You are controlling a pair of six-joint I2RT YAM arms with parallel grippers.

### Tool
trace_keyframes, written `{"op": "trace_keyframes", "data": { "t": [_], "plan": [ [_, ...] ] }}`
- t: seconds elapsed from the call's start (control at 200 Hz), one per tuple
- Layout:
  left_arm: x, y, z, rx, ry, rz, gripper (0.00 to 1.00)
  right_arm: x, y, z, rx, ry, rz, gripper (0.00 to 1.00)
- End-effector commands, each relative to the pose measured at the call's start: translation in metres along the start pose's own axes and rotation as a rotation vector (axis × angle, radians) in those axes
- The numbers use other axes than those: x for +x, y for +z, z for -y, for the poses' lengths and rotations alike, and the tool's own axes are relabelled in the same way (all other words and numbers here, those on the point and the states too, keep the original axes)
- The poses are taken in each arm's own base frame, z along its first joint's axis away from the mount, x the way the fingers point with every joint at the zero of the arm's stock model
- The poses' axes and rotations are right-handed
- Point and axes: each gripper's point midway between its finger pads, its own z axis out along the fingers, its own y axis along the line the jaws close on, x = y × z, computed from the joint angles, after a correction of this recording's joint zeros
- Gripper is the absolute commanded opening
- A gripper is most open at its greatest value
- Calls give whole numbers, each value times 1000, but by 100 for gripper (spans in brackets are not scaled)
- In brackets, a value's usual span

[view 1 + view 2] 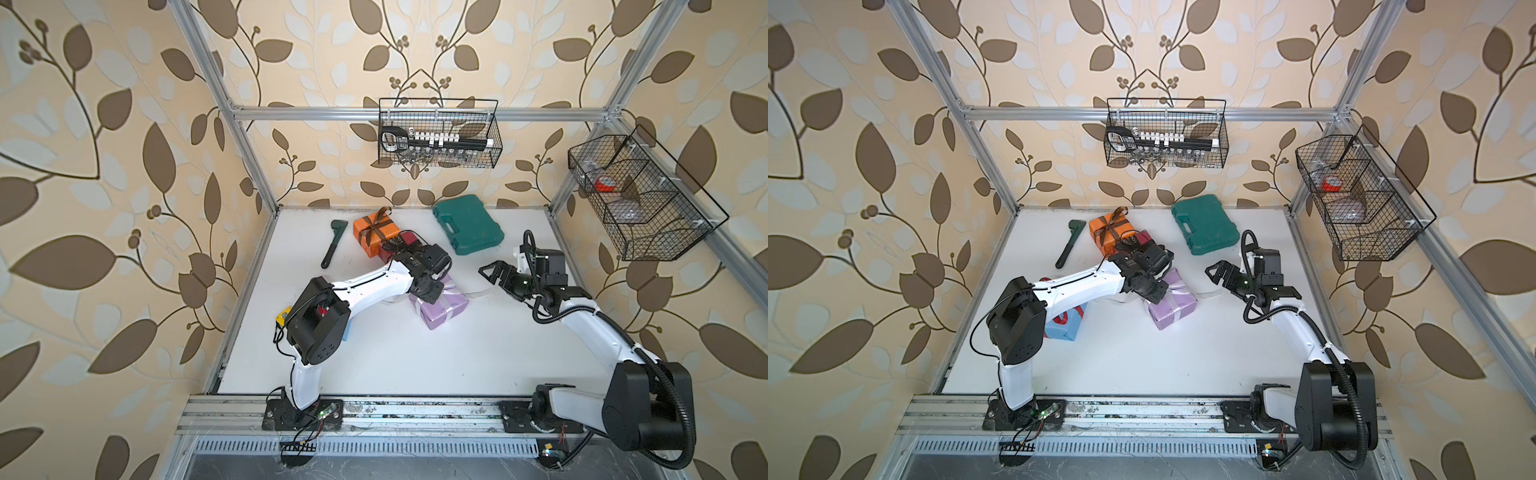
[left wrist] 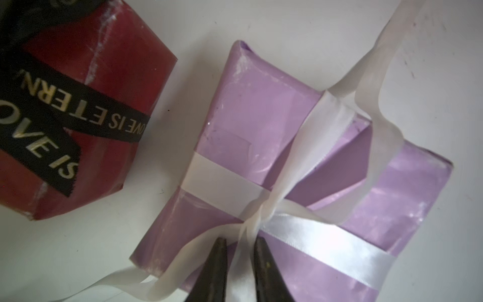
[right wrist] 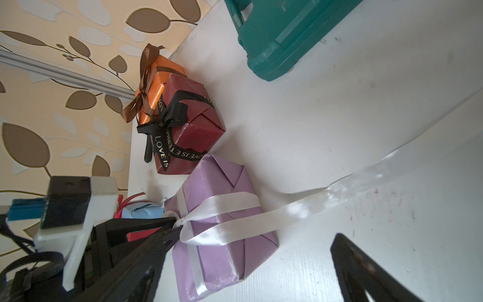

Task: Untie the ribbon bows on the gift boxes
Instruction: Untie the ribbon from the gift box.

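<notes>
White satin ribbon (image 2: 321,245) crossed over creased glossy lilac box (image 2: 261,109), loose strand flanked by narrowed left hand (image 2: 240,241), clamping cannot be told, right hand (image 1: 487,275) spread wide

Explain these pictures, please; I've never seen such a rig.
Two white-and-black robot arms stand at a white table, each ending in a two-fingered hand. Two pictures look down from overhead; two come from wrist cameras. On the table: a paper-wrapped orange box with brown ribbon, dark red box with lettered black ribbon, lilac box with white ribbon, light blue box with red ribbon, a green plastic case and a dark green wrench. The left hand straddles a white ribbon strand; the right hand is open, empty.
</notes>
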Motion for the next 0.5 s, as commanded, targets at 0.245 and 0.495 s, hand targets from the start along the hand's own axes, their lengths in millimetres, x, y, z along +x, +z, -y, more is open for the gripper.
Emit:
{"op": "trace_keyframes", "data": {
  "t": [0.245,0.495],
  "plan": [
    [0,-32,18,105,-7,32,0,4,-1,-11,-49,-15,-22,99],
    [34,-49,35,262,-35,50,0,9,1,-32,-115,-38,-47,98]
  ]
}}
